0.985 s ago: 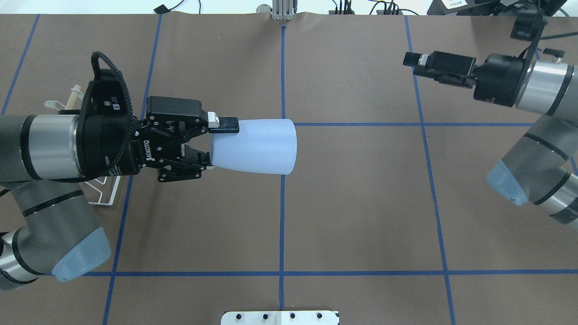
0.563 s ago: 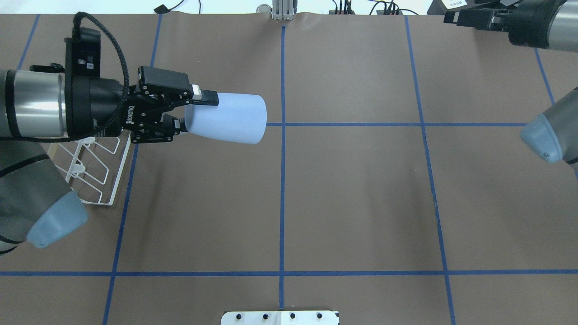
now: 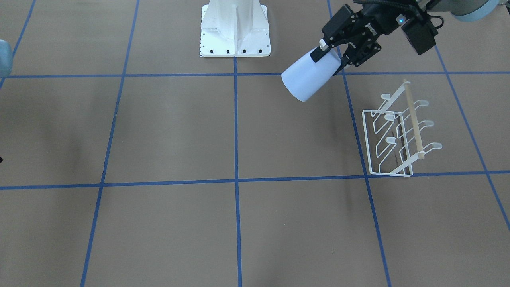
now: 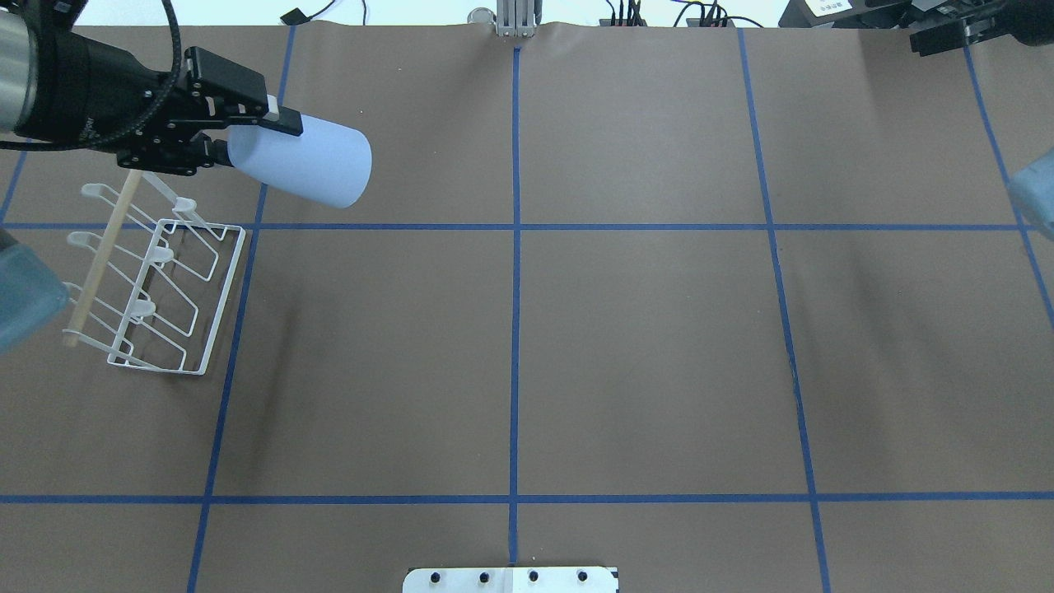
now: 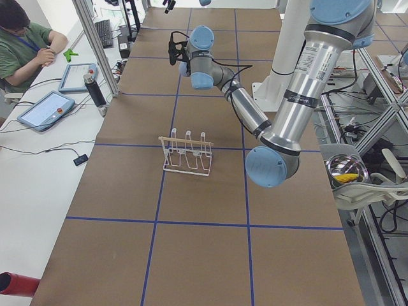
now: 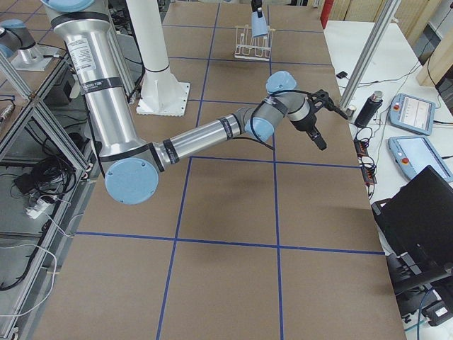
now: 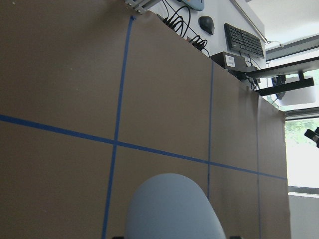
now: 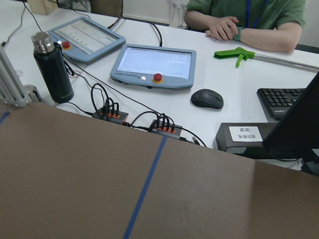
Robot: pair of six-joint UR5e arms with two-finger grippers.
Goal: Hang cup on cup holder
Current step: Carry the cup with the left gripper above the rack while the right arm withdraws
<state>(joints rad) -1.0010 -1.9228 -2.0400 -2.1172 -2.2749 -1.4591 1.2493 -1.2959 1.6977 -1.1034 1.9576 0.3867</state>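
The pale blue cup (image 4: 309, 169) hangs in the air, slanting downward, with its wider end pointing away from my left gripper (image 4: 255, 142). The gripper is shut on the cup's narrow end. It also shows in the front view (image 3: 330, 59), holding the cup (image 3: 306, 77). The cup fills the bottom of the left wrist view (image 7: 172, 209). The white wire cup holder (image 4: 156, 284) with its wooden rod (image 4: 103, 255) stands on the table, just nearer and left of the cup. It also shows in the front view (image 3: 398, 131); its prongs are bare. My right gripper (image 4: 935, 37) sits at the far right corner, fingers open, empty.
The robot's white base plate (image 4: 510, 579) is at the near edge. Blue tape lines cross the brown table (image 4: 642, 354). Beyond the far edge are cables, tablets, a dark bottle (image 8: 52, 67) and a seated operator (image 5: 22, 44).
My left gripper has carried the cup left and toward the far side, uncovering the cup holder. My right arm has drawn back to the far right corner.
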